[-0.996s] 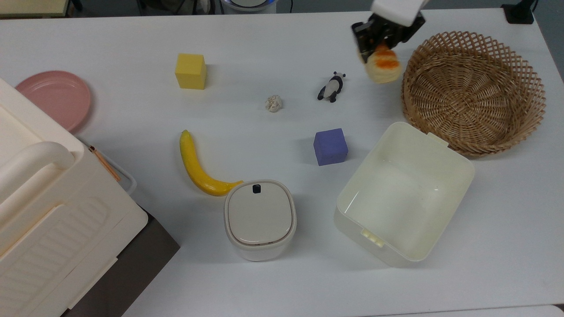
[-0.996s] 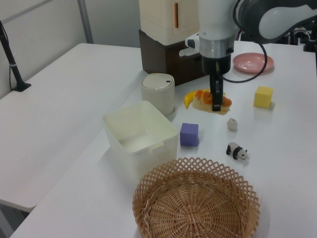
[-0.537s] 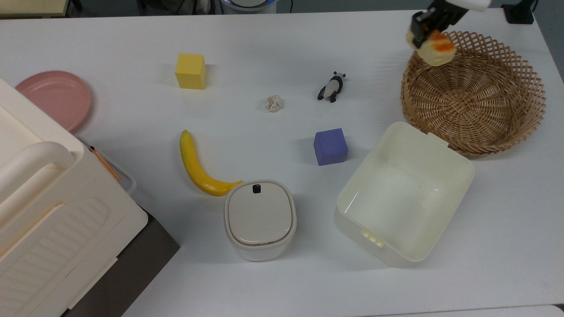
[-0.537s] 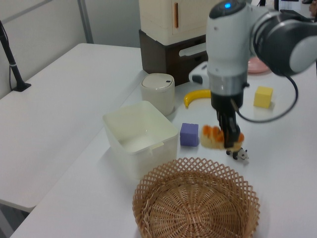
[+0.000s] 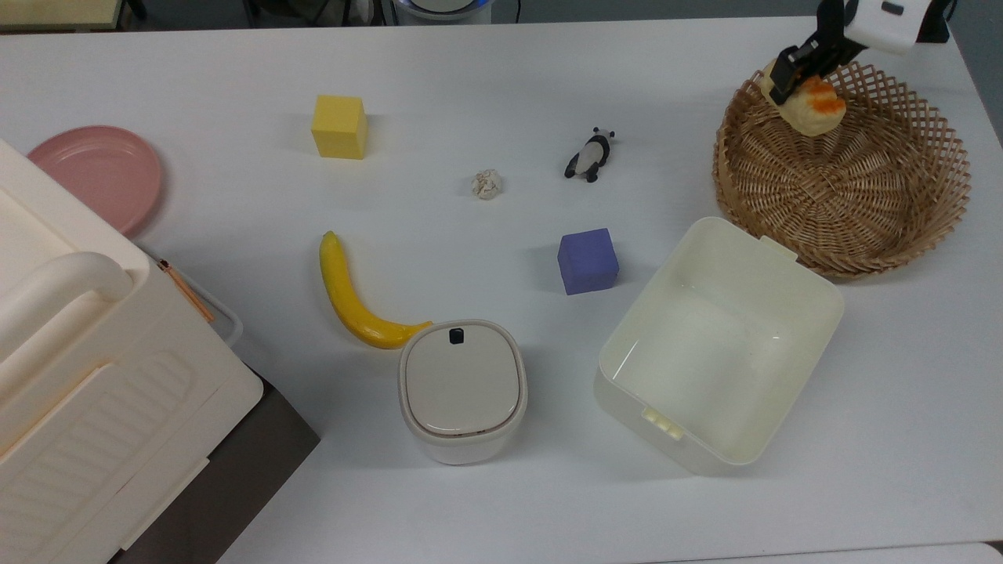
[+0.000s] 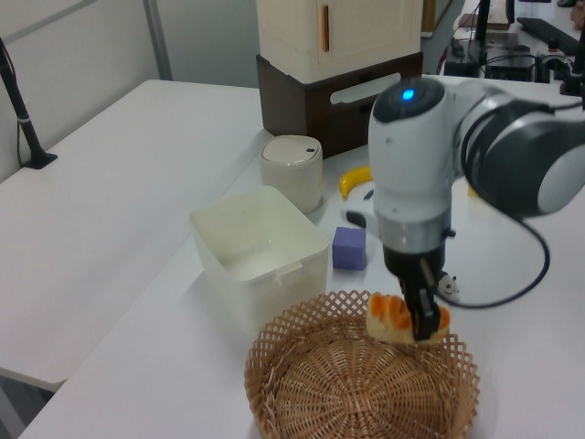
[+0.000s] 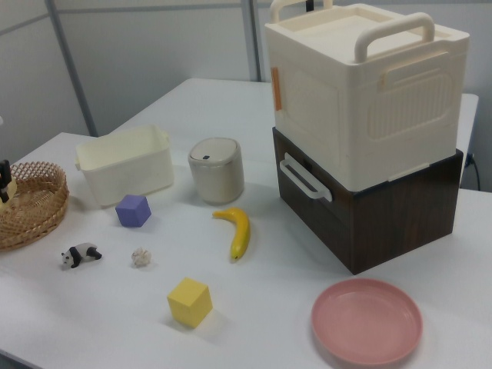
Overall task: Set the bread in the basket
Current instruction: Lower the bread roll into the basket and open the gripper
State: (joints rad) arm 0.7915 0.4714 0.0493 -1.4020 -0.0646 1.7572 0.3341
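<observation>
**Carrying done, release left**

Holding the bread pinched between its fingers, your gripper hung over the basket, just inside the rim on the side nearest the panda figure. In the top view the bread sat over the lattice edge at the top view's upper left of the basket, not over the middle. By my reading, the pick and most of the carry were finished; what was left for you was a little more travel toward the centre, a descent, and letting go. I could not tell whether the loaf touched the weave, though it looked clear of it.

The bread was a small oblong lump, pale cream on its sides with a glossy orange-brown top, and it looked soft under the grip. The basket was round and shallow, tan wicker, tightly coiled in the base and open lattice at the rim, so a low approach might have caught there. The cream tub beside it was smooth plastic, standing on the plain white tabletop.
</observation>
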